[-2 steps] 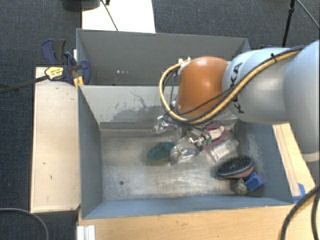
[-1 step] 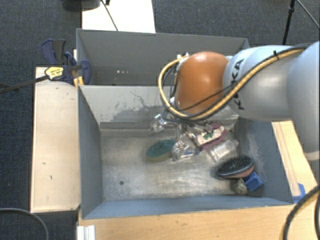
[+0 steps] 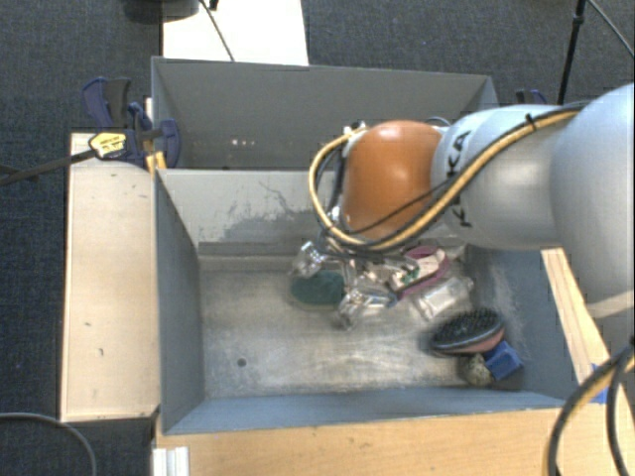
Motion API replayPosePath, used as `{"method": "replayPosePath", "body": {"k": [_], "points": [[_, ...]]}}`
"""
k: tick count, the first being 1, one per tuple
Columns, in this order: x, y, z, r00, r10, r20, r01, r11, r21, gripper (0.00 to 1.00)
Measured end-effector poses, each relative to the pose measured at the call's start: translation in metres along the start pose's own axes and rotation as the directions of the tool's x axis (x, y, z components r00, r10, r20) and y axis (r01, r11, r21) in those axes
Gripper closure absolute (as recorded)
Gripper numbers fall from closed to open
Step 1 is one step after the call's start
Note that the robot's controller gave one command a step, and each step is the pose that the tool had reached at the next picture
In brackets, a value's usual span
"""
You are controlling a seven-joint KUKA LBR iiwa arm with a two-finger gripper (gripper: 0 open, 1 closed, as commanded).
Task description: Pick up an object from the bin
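My gripper (image 3: 332,284) hangs low over the middle of the bin floor, below the arm's orange cover. Its two metal fingertips (image 3: 310,260) stand apart, so it is open. A dark green round flat thing (image 3: 316,292) lies on the floor between and just under the fingertips; whether they touch it I cannot tell. Just right of the gripper lies a clear plastic piece (image 3: 444,297), and a pink and white thing (image 3: 427,262) sits partly hidden under the arm.
A black oval hairbrush (image 3: 466,331) lies toward the bin's front right, with a small blue block (image 3: 505,362) and a greyish lump (image 3: 478,370) beside it in the corner. The arm covers the bin's back right.
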State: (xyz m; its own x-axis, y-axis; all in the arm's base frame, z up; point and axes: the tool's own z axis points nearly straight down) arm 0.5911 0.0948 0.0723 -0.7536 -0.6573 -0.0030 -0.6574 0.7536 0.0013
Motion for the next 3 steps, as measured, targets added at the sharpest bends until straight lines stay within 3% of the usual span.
{"method": "replayPosePath", "body": {"k": [1,2,3], "points": [[-0.001,0.0,-0.001,1.0,0.004,0.002,-0.004,1.0,0.002,0.0],[-0.002,-0.001,-0.003,1.0,0.008,0.005,-0.008,1.0,0.003,1.0],[-0.004,-0.002,-0.062,1.0,0.015,0.005,-0.015,1.0,0.006,1.0]]}}
